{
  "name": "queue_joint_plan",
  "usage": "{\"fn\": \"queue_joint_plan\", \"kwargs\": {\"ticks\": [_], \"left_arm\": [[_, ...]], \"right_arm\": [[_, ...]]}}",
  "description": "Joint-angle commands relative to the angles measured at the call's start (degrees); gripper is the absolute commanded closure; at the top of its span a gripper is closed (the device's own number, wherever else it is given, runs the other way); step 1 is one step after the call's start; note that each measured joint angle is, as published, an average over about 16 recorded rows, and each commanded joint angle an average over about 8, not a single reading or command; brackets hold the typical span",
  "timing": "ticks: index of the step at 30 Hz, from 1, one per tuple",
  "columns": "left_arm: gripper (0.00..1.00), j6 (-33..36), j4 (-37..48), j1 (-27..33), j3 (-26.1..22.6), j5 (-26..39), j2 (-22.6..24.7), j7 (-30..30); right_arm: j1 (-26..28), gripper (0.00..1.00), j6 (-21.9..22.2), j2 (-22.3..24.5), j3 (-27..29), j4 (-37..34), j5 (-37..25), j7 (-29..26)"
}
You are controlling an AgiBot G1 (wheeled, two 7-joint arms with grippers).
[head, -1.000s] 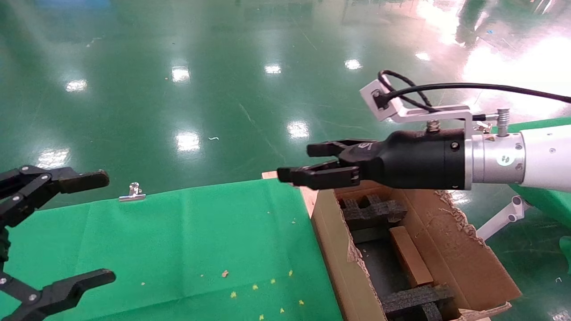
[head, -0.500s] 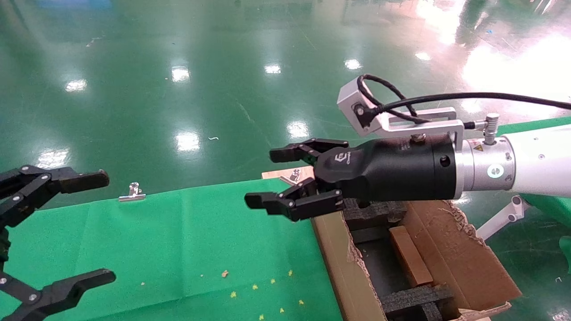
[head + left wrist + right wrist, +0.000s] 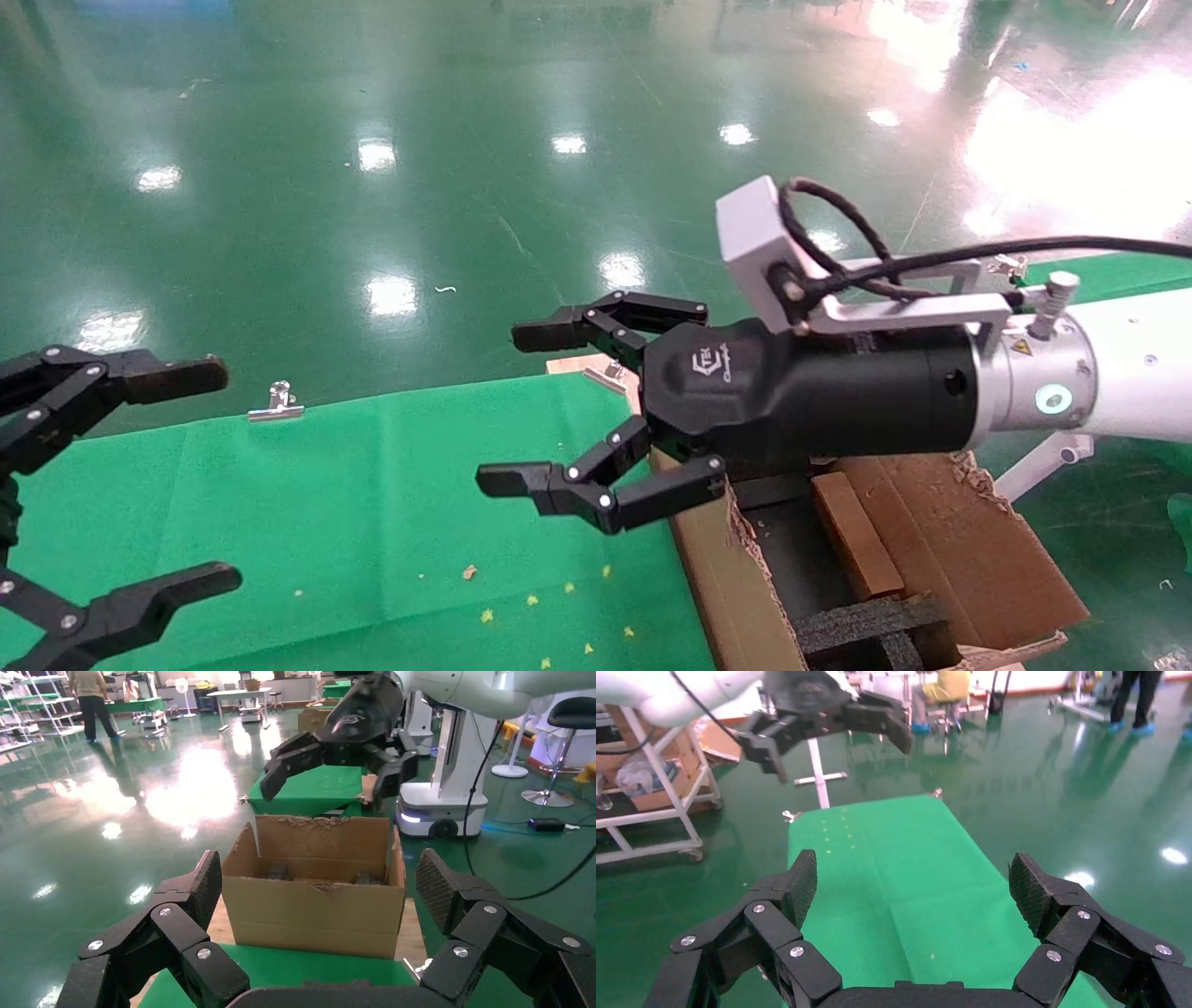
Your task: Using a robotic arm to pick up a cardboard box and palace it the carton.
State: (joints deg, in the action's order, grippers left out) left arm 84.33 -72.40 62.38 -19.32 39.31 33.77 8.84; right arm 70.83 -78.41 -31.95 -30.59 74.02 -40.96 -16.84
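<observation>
Shiny green workshop floor fills the background, and a green cloth-covered table (image 3: 391, 485) takes up the lower left of the head view, with a small metal clip (image 3: 277, 403) pinned at its far edge and a few yellowish crumbs (image 3: 531, 601) scattered near the front.

The right gripper (image 3: 559, 410) on the white robotic arm (image 3: 1117, 373) is seen spread wide and empty, hanging over the table's right edge, just beside the carton's left wall. A second ago it was already spread wide above the carton's far end; since then it has been swung toward 9 o'clock and kept open. That reads like a release already made and a pull-away underway, so the drop-off looks basically done.

The carton (image 3: 941, 550) sits at roughly 4 o'clock from the table's middle, flaps up, edges ragged, with black foam blocks (image 3: 866, 624) inside. The cardboard box (image 3: 852, 536) is found lying inside it, between the foam pieces, touched by nothing.

The left gripper (image 3: 130, 485) is parked at 8 o'clock, spread open and holding nothing; from its wrist camera the carton (image 3: 316, 881) is seen straight ahead with the other gripper (image 3: 330, 748) above it.
</observation>
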Motion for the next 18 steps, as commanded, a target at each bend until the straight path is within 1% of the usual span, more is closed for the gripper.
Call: {"fn": "queue_joint_plan", "kwargs": {"ticks": [1,6,11,15,18], "left_arm": [[0.0,0.0,0.0,0.0,0.0,0.0,0.0,0.0],[0.0,0.0,0.0,0.0,0.0,0.0,0.0,0.0],[0.0,0.0,0.0,0.0,0.0,0.0,0.0,0.0],[0.0,0.0,0.0,0.0,0.0,0.0,0.0,0.0],[0.0,0.0,0.0,0.0,0.0,0.0,0.0,0.0]], "right_arm": [[-1.9,0.0,-1.5,-0.6,3.0,-0.1,-0.2,1.2],[-6.5,0.0,-5.1,-2.1,10.2,-0.3,-0.6,4.3],[-9.9,0.0,-7.7,-3.3,15.8,-0.5,-0.9,6.3],[-11.1,0.0,-8.6,-3.6,17.7,-0.5,-1.0,6.9],[-11.0,0.0,-8.5,-3.6,17.4,-0.5,-1.1,6.7]]}}
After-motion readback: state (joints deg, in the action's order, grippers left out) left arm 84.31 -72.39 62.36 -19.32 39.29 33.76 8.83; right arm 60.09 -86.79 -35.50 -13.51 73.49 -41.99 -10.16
